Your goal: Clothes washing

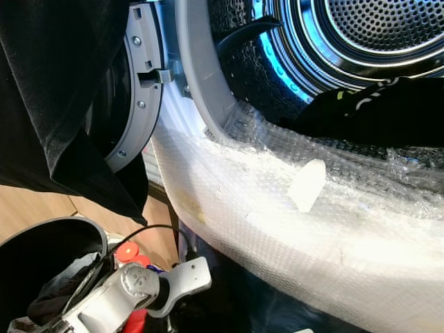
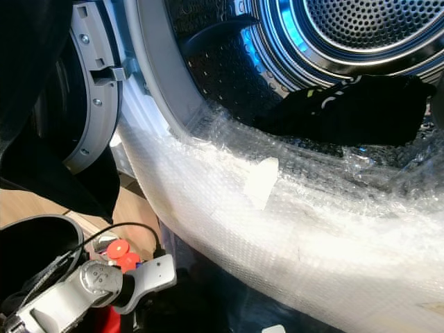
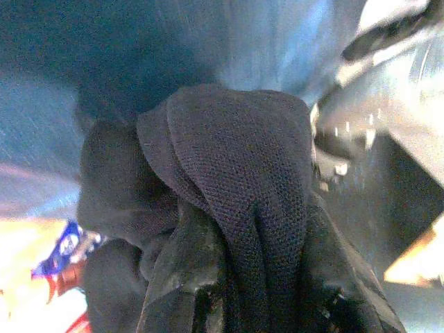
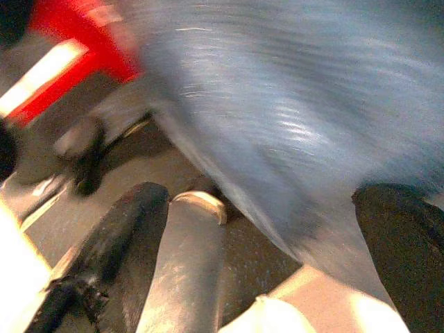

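I have a dark knitted cloth [image 3: 236, 208] bunched up right at my left gripper [image 3: 229, 305]. The cloth drapes over the black fingers and hides most of them, so I think the gripper is closed on it. This arm sits low, down by the floor. A black basket [image 1: 52, 239] with more dark clothes in it is just beside the arm, and some red bottle caps [image 1: 128, 252] are near it too.

Up above and ahead of the gripper is the washing machine drum [image 1: 361, 35], shiny and full of little holes. Its door [image 1: 139, 90] stands open. One black garment [image 2: 361, 104] already lies at the front of the drum. Bubble wrap [image 1: 291, 208] covers the front edge of the machine below the opening. A big black cloth [image 1: 55, 90] hangs up high, over by the door.

My right gripper [image 4: 277, 229] is down low near a blurry blue thing [image 4: 291, 104]. Its fingers stand apart with nothing between them.

I think I am in the loading step, taking clothes from the basket to the drum. Next I need to bring my two grippers together down low, in front of the machine, and take the cloth with the right one.
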Tool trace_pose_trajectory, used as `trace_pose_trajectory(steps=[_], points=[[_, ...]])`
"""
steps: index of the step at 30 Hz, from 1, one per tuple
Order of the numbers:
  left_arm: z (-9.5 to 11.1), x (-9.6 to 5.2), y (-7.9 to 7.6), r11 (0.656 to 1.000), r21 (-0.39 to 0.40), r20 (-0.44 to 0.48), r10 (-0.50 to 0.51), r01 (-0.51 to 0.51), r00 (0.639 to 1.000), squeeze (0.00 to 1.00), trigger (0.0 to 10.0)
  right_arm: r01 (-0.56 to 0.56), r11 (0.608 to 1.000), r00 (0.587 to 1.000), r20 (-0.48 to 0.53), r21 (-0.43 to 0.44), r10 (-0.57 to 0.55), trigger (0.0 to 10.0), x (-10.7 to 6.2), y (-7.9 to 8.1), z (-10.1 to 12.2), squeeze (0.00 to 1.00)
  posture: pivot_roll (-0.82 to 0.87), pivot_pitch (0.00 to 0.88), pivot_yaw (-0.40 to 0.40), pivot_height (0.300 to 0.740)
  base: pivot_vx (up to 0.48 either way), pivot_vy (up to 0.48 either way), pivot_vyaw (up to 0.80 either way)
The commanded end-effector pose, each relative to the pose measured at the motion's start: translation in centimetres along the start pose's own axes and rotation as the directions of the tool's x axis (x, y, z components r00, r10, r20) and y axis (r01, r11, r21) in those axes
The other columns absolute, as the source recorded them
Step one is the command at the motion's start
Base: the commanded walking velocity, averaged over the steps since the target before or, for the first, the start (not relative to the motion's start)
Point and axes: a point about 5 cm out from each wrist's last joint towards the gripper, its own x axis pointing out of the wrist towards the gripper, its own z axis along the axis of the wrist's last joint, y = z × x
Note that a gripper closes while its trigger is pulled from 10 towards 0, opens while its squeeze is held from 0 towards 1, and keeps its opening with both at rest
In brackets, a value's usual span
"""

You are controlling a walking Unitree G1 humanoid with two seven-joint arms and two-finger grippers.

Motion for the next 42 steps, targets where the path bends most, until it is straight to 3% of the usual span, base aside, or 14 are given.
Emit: trace_pose_trajectory(steps=[1,2,4,7,10,11,12,13,14,17,27,30,34,42], points=[[-0.8,-0.2,-0.1,1.000,0.009,-0.030,0.005,-0.005,1.000,0.00,0.0,-0.102,0.991,0.994,0.015,-0.084,0.104,10.0,0.0,0.7,0.3,0.00,0.00,0.000,0.008,0.740,0.000,0.000,0.00],[-1.0,-0.4,-0.2,1.000,-0.008,-0.026,0.011,-0.011,1.000,0.00,0.0,-0.237,0.964,0.970,0.027,-0.119,0.242,10.0,-0.3,0.8,0.3,0.00,0.00,0.000,0.007,0.740,0.000,0.000,0.00],[-1.3,-0.5,-0.3,1.000,-0.015,-0.034,0.007,-0.007,0.999,0.00,0.0,-0.343,0.919,0.933,0.041,-0.192,0.357,10.0,-1.1,0.1,0.3,0.00,-0.01,0.000,0.007,0.740,0.000,0.000,0.00],[-1.5,-0.6,-0.4,1.000,-0.014,-0.041,-0.002,0.002,0.999,0.00,0.0,-0.382,0.904,0.914,0.067,-0.193,0.401,10.0,-1.6,-0.9,0.6,0.00,-0.02,0.000,0.012,0.740,0.000,0.000,0.00],[-1.5,-0.3,-0.6,1.000,-0.015,-0.032,-0.022,0.022,0.999,0.00,0.0,-0.462,0.857,0.862,0.113,-0.227,0.494,10.0,-2.3,-1.0,1.2,0.00,-0.02,0.000,0.016,0.740,0.000,0.000,0.00],[-1.4,-0.3,-0.6,1.000,-0.013,-0.030,-0.024,0.024,0.999,0.00,0.0,-0.466,0.851,0.851,0.140,-0.243,0.506,10.0,-2.5,-1.2,1.6,0.15,-0.02,0.001,0.015,0.740,0.000,0.000,0.00],[-1.3,-0.2,-0.5,1.000,-0.006,-0.028,-0.027,0.027,0.999,0.00,0.0,-0.469,0.846,0.838,0.174,-0.253,0.517,10.0,-2.8,-1.3,2.2,0.57,-0.02,0.001,0.015,0.740,0.000,0.000,0.00],[-1.2,-0.2,-0.5,1.000,-0.001,-0.027,-0.028,0.028,0.999,0.00,0.0,-0.476,0.839,0.824,0.198,-0.264,0.531,10.0,-3.1,-1.4,2.7,0.57,-0.03,0.001,0.017,0.740,0.000,0.000,0.00],[-1.0,-0.2,-0.4,1.000,0.006,-0.023,-0.031,0.031,0.999,0.00,0.0,-0.497,0.824,0.790,0.251,-0.274,0.560,10.0,-3.5,-1.4,3.7,1.00,-0.03,0.000,0.022,0.740,0.000,0.000,0.00],[-0.2,0.0,-0.2,0.998,0.037,-0.009,-0.054,0.055,0.998,0.00,0.0,-0.557,0.762,0.700,0.307,-0.330,0.645,10.0,-4.8,-0.7,5.6,1.00,-0.04,0.000,0.028,0.740,0.000,0.000,0.00],[2.7,1.7,0.1,0.995,0.086,0.092,-0.056,0.048,0.994,0.00,0.0,-0.575,0.702,0.621,0.335,-0.420,0.709,10.0,-6.0,1.5,8.5,1.00,-0.05,0.000,0.023,0.740,0.000,0.000,0.00],[3.3,2.0,0.2,0.995,0.096,0.116,-0.043,0.032,0.992,0.00,0.0,-0.575,0.700,0.619,0.333,-0.424,0.711,10.0,-6.1,1.8,8.8,1.00,-0.05,0.000,0.019,0.740,0.000,0.000,0.00],[4.3,2.5,0.3,0.996,0.089,0.173,-0.036,0.021,0.984,0.00,0.0,-0.529,0.760,0.678,0.350,-0.378,0.646,10.0,-5.1,1.9,9.4,1.00,-0.06,0.000,0.016,0.740,0.000,0.000,0.00],[6.0,2.9,1.4,0.991,0.087,0.277,0.071,-0.098,0.958,0.00,0.0,-0.512,0.793,0.700,0.374,-0.331,0.608,10.0,-4.7,2.9,10.1,1.00,-0.05,0.000,0.013,0.740,0.000,0.000,0.00]])
